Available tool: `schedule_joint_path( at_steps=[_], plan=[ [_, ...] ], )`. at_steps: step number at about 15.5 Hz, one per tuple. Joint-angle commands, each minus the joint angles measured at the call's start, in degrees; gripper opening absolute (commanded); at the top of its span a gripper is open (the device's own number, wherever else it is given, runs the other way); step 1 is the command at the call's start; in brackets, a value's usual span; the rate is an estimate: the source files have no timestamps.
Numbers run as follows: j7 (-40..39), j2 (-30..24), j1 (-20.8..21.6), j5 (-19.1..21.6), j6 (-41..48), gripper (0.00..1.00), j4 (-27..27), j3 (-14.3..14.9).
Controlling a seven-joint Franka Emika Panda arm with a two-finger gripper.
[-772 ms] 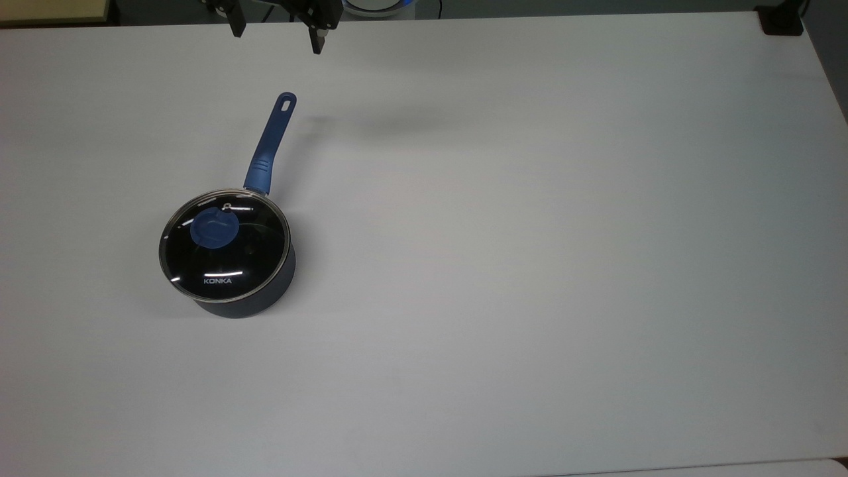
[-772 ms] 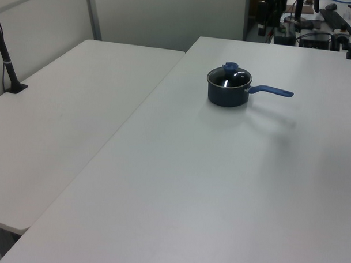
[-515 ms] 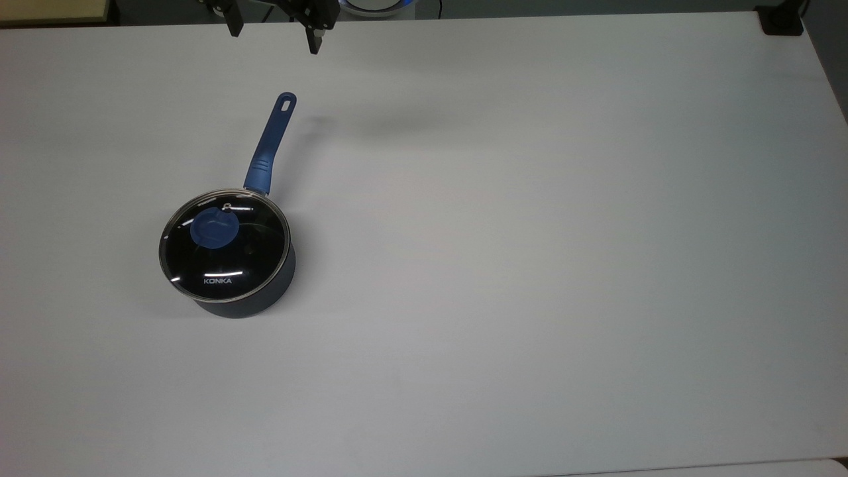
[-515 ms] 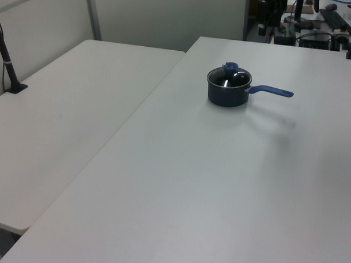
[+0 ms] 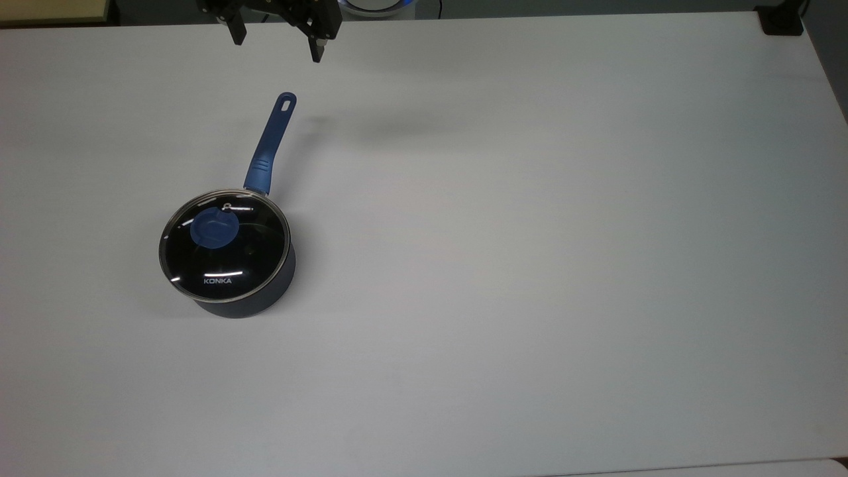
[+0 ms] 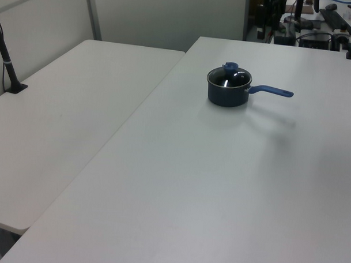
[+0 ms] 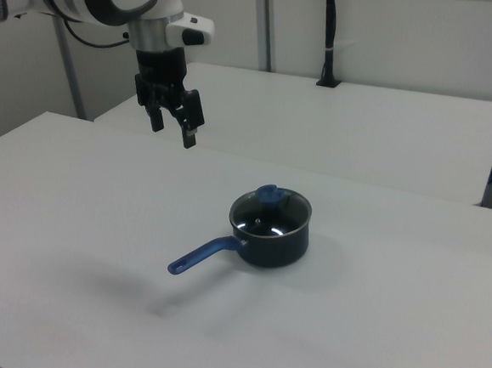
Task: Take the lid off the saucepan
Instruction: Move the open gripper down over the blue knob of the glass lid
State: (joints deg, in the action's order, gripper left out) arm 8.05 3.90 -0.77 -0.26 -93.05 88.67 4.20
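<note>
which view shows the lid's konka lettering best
The top view: it looks straight down on the lid, so the white lettering reads clearly. The left view and right view show the lid at a slant, lettering unreadable.

A broad white worktop takes up the top view, plain and matte. At its 1 o'clock corner sits a small black clamp. In the left view a second white table stands edge to edge with the worktop, at 9 o'clock from it; a black post with a cable rises from a foot near that table's 9 o'clock edge. Dark equipment is crowded at 1 o'clock, beyond the worktop's far end. Pale partition walls stand behind both tables.
</note>
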Motion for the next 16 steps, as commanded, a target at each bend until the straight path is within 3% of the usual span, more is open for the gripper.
schedule_joint_path(
  at_steps=[1,16],
  plan=[
    [-0.2,-0.6,0.0,1.0,-2.7,1.0,1.1,-0.1],
    [-0.2,6.8,-1.7,-0.1,-18.2,1.0,1.6,0.5]
  ],
)
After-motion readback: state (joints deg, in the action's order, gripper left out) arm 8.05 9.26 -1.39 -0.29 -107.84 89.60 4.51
